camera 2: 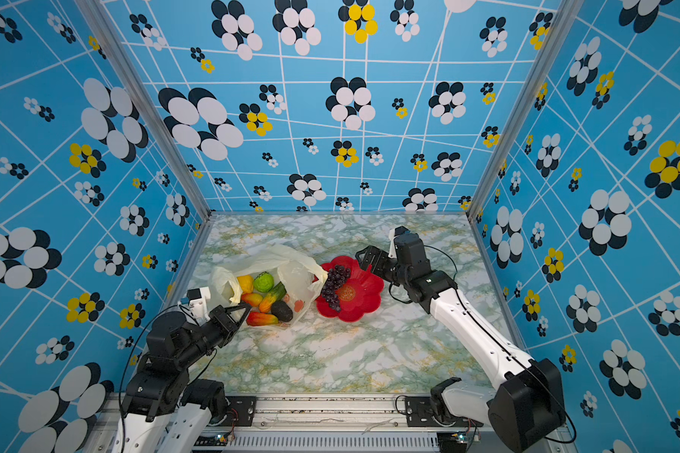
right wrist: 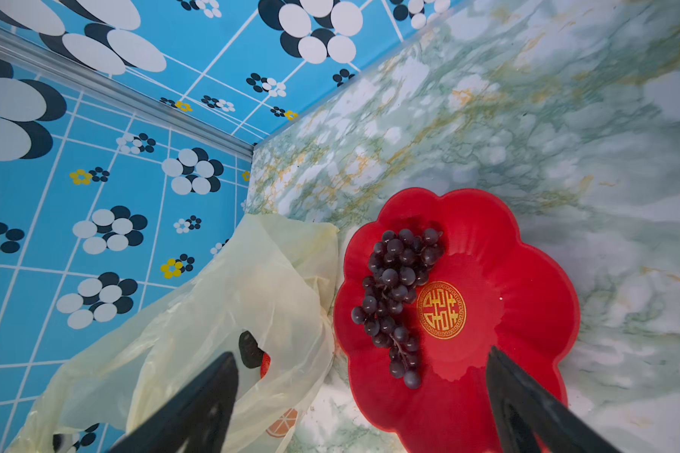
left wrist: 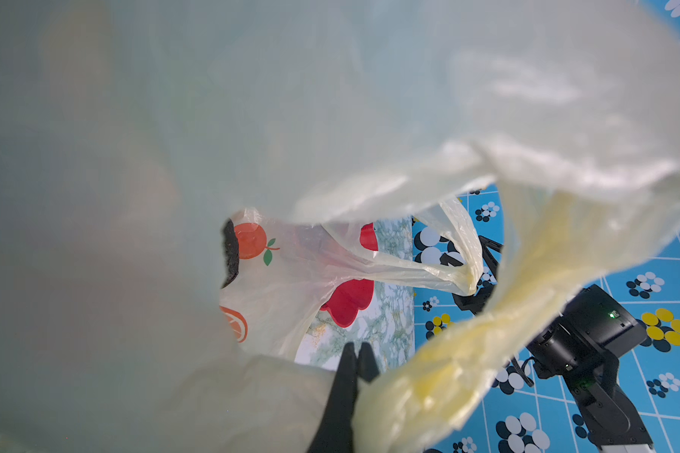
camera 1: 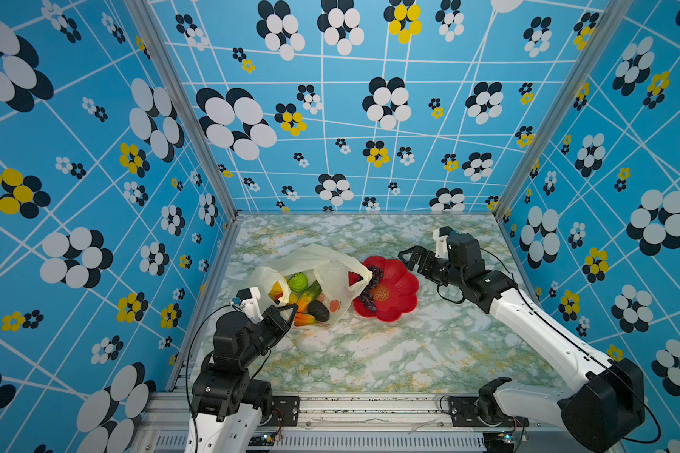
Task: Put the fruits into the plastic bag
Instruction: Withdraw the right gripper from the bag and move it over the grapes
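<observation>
The plastic bag [camera 1: 332,270] lies open on the marble table [camera 1: 370,353], left of centre in both top views. Inside it are a bumpy green ball [camera 1: 298,282], a long green-and-orange fruit, a dark avocado [camera 1: 318,310], a yellow piece [camera 1: 277,291] and red-orange pieces [camera 1: 304,320]. The purple grape bunch [right wrist: 397,282] lies on the red dish [right wrist: 507,274], close to the bag's handle. My left gripper [left wrist: 356,353] is shut on the bag's near rim [left wrist: 428,376]. My right gripper [right wrist: 360,353] hangs open above the dish's far edge, holding nothing.
The red flower-shaped dish [camera 1: 401,292] sits right of the bag, partly under its handle. Patterned blue walls [camera 1: 95,235] close the table on three sides. The right arm [camera 1: 527,313] stretches across the right side of the table.
</observation>
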Motion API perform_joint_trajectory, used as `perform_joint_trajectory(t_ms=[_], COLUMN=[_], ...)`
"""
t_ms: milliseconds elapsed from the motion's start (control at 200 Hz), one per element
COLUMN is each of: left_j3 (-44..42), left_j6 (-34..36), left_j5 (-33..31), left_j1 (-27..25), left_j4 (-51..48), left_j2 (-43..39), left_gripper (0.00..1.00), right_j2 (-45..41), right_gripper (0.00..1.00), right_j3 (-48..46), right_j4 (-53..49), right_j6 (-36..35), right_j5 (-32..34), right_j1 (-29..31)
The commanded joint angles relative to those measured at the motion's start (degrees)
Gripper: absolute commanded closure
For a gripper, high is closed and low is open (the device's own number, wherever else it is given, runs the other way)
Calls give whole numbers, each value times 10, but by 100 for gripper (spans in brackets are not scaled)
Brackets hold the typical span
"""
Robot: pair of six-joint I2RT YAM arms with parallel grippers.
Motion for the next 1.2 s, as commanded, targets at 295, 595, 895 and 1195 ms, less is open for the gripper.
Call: perform_joint_trajectory(t_ms=[295, 595, 895, 1195], left_j3=[6, 8, 3, 4], left_j6=[4, 6, 5, 5], left_j5=[-1, -2, 1, 3], left_j1=[4, 3, 4, 3], left_j4=[13, 11, 21, 26], left_j2=[5, 5, 13, 20], left_gripper=[100, 100, 100, 100], right_j2=[71, 126, 170, 208], right_gripper=[1, 1, 1, 1], right_j3=[-38, -49, -49, -45], right_j4=[86, 123, 136, 157], right_j6=[74, 96, 97, 102], right_j5=[-59, -99, -130, -143], right_j1=[-3, -3, -3, -3])
